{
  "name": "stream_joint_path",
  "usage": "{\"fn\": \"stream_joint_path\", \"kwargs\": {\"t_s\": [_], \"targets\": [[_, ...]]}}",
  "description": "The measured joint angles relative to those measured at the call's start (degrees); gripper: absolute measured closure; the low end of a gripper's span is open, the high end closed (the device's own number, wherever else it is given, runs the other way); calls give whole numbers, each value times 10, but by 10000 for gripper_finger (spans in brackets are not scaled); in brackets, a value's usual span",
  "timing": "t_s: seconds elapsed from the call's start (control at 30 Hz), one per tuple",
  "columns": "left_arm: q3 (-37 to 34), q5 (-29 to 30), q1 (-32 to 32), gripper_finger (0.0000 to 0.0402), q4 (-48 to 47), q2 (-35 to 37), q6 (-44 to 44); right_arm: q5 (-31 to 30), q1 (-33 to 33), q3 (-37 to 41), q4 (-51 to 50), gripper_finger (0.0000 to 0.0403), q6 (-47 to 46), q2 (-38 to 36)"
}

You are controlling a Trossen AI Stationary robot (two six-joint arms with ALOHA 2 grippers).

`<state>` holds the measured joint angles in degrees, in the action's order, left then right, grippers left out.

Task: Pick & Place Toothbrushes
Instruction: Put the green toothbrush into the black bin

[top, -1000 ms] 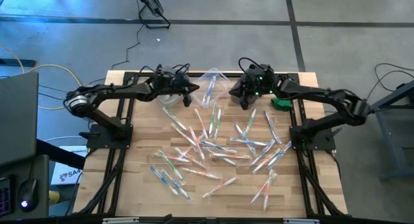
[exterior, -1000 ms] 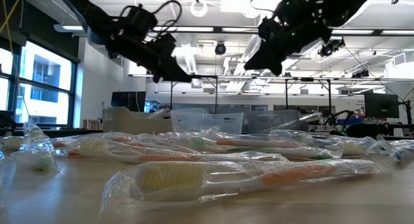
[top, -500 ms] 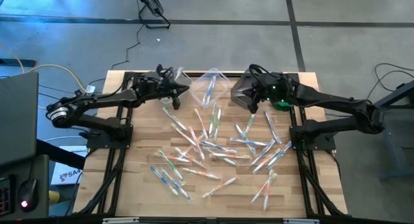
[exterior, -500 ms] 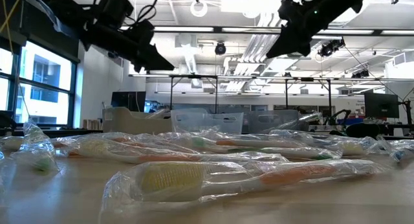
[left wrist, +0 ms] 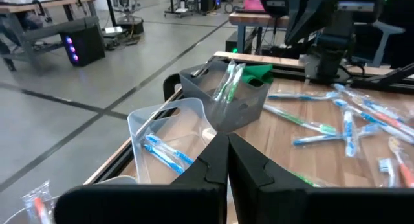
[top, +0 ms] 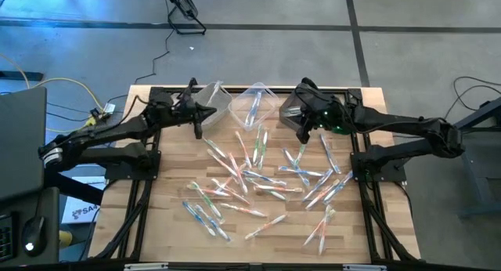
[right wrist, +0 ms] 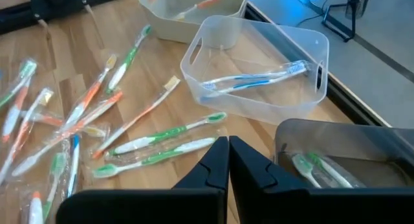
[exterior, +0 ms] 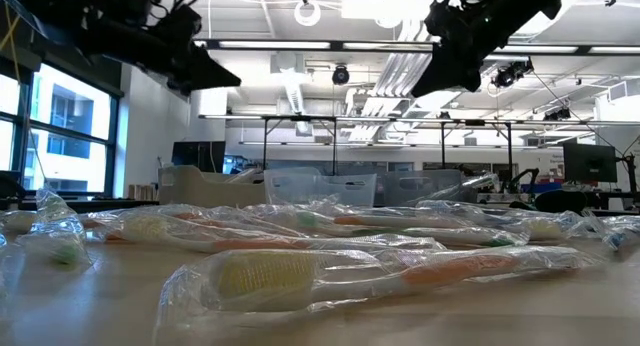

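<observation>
Below right claw [top: 300, 135], scattered toothbrushes [top: 258, 177]

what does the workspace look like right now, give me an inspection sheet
surface: wooden table, dark frame rails along both sides.
job's things: many wrapped toothbrushes scattered over the middle; a few already lie in the three bins at the far edge, blue-handled ones in the clear bin, green-handled ones in the grey bin.
clutter: small green object near the right arm.
grippers: left pincer shut, empty, above the table near the far left bin; right pincer shut, empty, above the table by the right-hand bin.
cables: yellow cable and black cable on the floor.
surroundings: workshop floor, benches, no person seen.
</observation>
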<state>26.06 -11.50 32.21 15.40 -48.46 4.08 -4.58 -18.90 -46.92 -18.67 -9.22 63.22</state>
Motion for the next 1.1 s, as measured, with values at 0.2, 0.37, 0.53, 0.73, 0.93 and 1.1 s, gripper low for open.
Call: {"fn": "stream_joint_path", "kwargs": {"t_s": [0.2,0.37,0.53,0.73,0.93,1.1], "targets": [[0,0,0,401,-34,39,5,-29,17,0,0,400,-56,0],[0,1,0,401,-36,36,6,-44,45,0,-21,399,-138,0],[0,1,0,401,-52,36,6,-50,79,0,-52,399,-223,0],[0,5,0,401,-61,36,6,-79,104,0,-104,399,-305,0],[0,6,0,401,-62,36,6,-70,116,0,-132,399,-353,0],[0,6,0,401,-62,36,6,-76,126,0,-161,399,-436,0]]}}
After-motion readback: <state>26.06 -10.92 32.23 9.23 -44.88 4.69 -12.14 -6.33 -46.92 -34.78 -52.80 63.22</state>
